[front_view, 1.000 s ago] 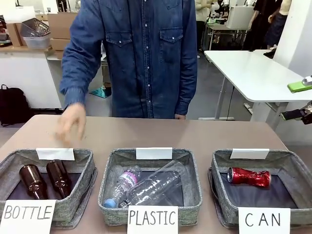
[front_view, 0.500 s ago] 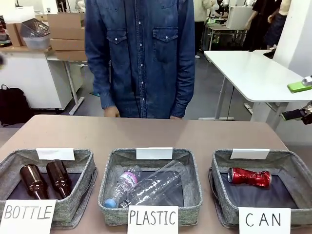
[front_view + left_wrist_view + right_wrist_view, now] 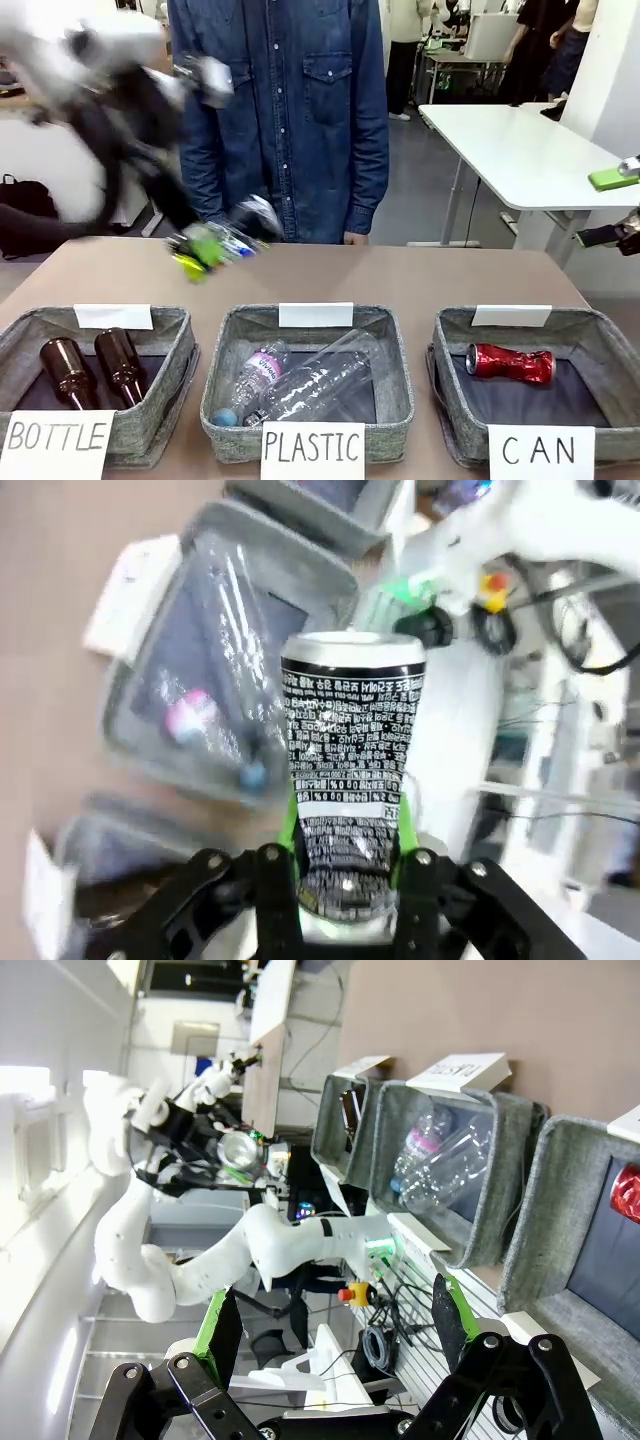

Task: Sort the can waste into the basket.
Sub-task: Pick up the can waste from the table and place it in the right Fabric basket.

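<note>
Left tool (image 3: pixel 345 865) is clamped on the black can (image 3: pixel 350 780), silver rim, covered in tiny white print, held up above the table (image 3: pixel 400 275). Right tool (image 3: pixel 330 1335) gapes wide, empty. Crushed shiny red can (image 3: pixel 511 364) lies in the CAN basket (image 3: pixel 600 350).

On the brown worktop (image 3: pixel 400 275), a grey basket signed BOTTLE (image 3: pixel 150 425) sits at the left and holds two brown glass bottles (image 3: pixel 95 368) lying side by side. Just beside it, the middle basket signed PLASTIC (image 3: pixel 400 400) holds clear plastic bottles (image 3: pixel 310 385). A person in a denim shirt (image 3: pixel 290 110) stands at the far edge. Behind, a white table (image 3: pixel 510 150) stands.
</note>
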Available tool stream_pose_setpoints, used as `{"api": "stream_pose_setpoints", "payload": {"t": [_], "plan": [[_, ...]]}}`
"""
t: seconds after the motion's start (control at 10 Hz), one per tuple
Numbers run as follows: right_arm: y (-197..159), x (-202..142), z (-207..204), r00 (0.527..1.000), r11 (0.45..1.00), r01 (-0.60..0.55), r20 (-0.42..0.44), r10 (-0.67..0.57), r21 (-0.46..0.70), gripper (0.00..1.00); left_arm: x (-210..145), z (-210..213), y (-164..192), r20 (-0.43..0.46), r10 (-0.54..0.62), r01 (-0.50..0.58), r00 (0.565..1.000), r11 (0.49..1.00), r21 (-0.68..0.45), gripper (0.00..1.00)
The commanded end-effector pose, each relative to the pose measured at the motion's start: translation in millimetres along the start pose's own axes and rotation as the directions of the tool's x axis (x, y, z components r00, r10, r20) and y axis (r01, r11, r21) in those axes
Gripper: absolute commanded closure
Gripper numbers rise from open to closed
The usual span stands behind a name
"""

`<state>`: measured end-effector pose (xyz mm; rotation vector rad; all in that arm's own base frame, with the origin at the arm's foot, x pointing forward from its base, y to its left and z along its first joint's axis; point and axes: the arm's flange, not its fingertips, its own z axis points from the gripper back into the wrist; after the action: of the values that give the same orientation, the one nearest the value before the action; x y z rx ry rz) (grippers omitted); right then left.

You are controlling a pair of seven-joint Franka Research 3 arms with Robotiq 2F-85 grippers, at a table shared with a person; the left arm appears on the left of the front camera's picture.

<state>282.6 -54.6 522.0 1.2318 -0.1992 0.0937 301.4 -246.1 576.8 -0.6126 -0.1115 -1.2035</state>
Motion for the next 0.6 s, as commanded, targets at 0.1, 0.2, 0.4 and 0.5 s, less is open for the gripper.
{"api": "stream_pose_setpoints", "payload": {"t": [0.1, 0.2, 0.4, 0.5], "plan": [[6, -24, 50, 0.998, 0.996, 0.003, 0.067, 0.003, -0.093, 0.0, 106, -87, 0, -0.108, -0.163, 0.177, 0.981, 0.975, 0.137, 0.62], [2, -59, 102, 0.994, 0.992, 0.04, 0.11, -0.027, -0.123, 0.0, 142, -131, -10, -0.145, -0.225, 0.248, 0.964, 0.953, 0.174, 0.62], [-25, -123, 167, 0.961, 0.966, 0.187, 0.237, -0.141, -0.181, 0.0, 184, -183, -18, -0.132, -0.294, 0.314, 0.947, 0.933, 0.175, 0.62], [-41, -151, 184, 0.954, 0.959, 0.217, 0.246, -0.169, -0.183, 0.0, 199, -198, -24, -0.077, -0.3, 0.308, 0.951, 0.94, 0.149, 0.62]]}}
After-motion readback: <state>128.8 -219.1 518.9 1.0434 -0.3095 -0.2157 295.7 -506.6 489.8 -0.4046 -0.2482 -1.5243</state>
